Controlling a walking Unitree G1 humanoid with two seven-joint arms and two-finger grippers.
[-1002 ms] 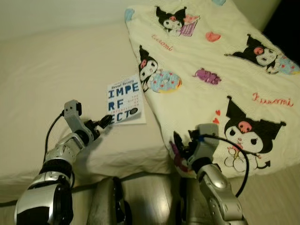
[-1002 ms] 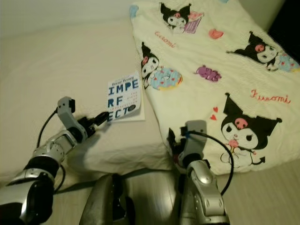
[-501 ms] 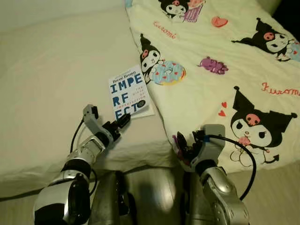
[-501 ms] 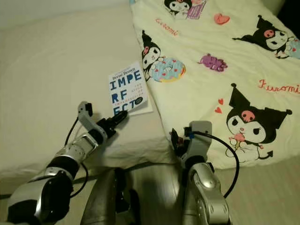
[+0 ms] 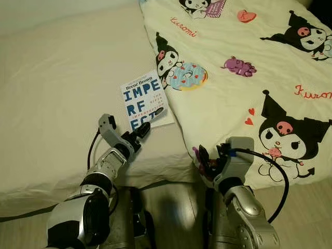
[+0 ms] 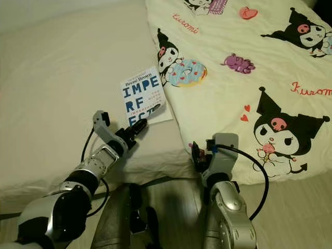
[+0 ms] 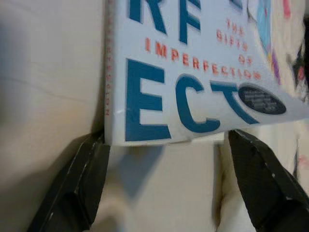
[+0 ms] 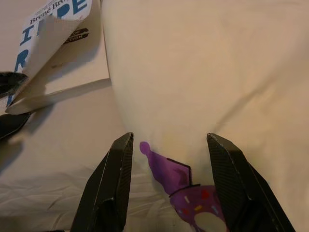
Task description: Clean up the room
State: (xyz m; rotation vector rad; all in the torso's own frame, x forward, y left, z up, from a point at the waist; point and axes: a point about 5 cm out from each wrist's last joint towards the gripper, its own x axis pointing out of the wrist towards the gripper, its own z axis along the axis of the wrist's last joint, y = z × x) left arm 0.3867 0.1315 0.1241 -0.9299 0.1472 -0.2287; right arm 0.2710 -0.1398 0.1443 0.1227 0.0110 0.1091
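A white paperback with big blue letters [image 5: 143, 101] lies on the cream bed sheet [image 5: 57, 88], beside the edge of a character-print blanket [image 5: 244, 98]. My left gripper [image 5: 144, 130] reaches to the book's near edge. In the left wrist view it [image 7: 165, 141] is open, one black finger at the spine corner and the other short of the opposite corner. The book's cover [image 8: 46, 36] curls up off the pages at that end. My right gripper [image 8: 169, 141] is open and empty, low at the bed's edge against the blanket's hem [image 8: 178, 174].
The mattress front edge [image 5: 150, 168] drops off just below the book, with my legs [image 5: 171, 218] and pale floor [image 5: 306, 207] beneath. The blanket covers the right half of the bed. The sheet to the left of the book is flat and bare.
The camera has shifted. My left gripper has moved right from the book's lower left side to its near edge. The right gripper has stayed at the blanket hem.
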